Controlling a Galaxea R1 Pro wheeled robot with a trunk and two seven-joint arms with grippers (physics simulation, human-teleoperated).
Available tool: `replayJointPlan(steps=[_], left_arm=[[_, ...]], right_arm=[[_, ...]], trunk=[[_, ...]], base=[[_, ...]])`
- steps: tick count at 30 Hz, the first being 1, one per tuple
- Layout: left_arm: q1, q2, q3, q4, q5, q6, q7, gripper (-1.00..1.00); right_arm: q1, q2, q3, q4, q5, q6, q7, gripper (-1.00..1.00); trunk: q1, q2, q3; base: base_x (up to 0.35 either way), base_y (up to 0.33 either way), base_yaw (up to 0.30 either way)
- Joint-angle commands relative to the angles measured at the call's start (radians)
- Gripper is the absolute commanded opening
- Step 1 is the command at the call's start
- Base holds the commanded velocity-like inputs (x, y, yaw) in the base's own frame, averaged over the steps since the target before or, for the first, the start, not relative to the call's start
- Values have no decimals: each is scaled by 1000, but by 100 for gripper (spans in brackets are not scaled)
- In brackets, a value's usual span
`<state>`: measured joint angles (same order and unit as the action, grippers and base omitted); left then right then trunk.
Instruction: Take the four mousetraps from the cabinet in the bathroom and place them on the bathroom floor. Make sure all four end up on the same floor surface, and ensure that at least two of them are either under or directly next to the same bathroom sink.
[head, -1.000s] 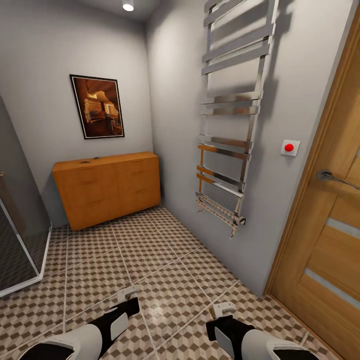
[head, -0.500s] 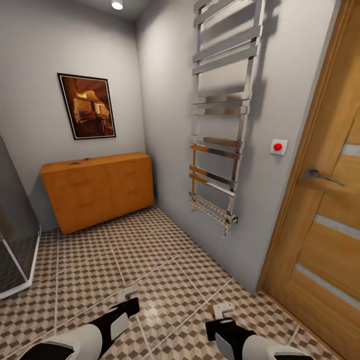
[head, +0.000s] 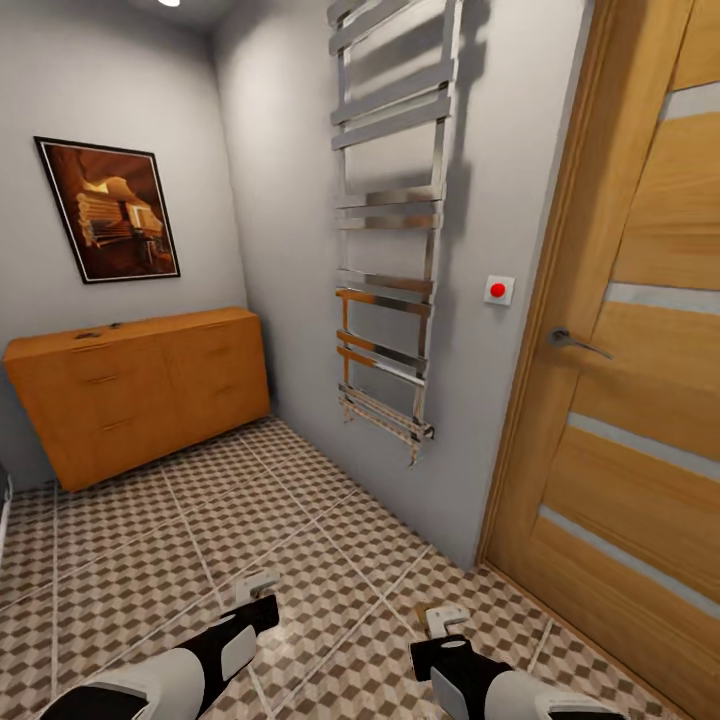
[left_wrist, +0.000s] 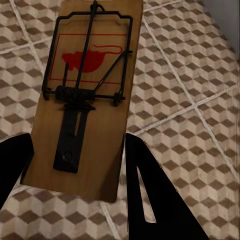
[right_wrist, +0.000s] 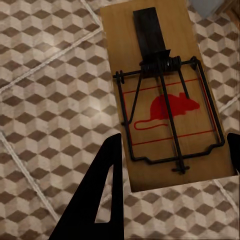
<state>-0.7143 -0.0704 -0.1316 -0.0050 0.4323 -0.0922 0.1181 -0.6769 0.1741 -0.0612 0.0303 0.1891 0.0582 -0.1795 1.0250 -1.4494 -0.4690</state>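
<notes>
Nearest, each gripper grasps a mousetrap over the bathroom floor (head: 330, 540): the left gripper (left_wrist: 75, 165) clamps one mousetrap (left_wrist: 87, 95), the right gripper (right_wrist: 172, 165) another mousetrap (right_wrist: 165, 95), each board's long axis running out along the fingers. Far left, two small dark items lie on the cabinet (head: 140, 385).

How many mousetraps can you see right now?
2 clearly: one mousetrap between the left gripper fingers, another mousetrap in the right gripper. Small dark shapes on the cabinet top may be more.
</notes>
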Motion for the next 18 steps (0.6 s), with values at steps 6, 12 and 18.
replayJointPlan(steps=[6, 12, 18], left_arm=[[-1, -1, -9, 0, 8, -3, 3, -100], [-1, -2, -9, 0, 8, -2, 4, -100], [-1, -2, -9, 0, 7, -4, 8, -100]], right_arm=[[-1, 0, -6, 2, 9, 2, 0, -100], [-1, -10, -6, 2, 9, 0, 2, -100], [7, -28, -6, 1, 11, -51, 0, -100]], trunk=[[0, -1, -1], [0, -1, -1], [0, -1, -1]], base=[[0, 0, -299], [0, 0, -300], [0, 0, -300]])
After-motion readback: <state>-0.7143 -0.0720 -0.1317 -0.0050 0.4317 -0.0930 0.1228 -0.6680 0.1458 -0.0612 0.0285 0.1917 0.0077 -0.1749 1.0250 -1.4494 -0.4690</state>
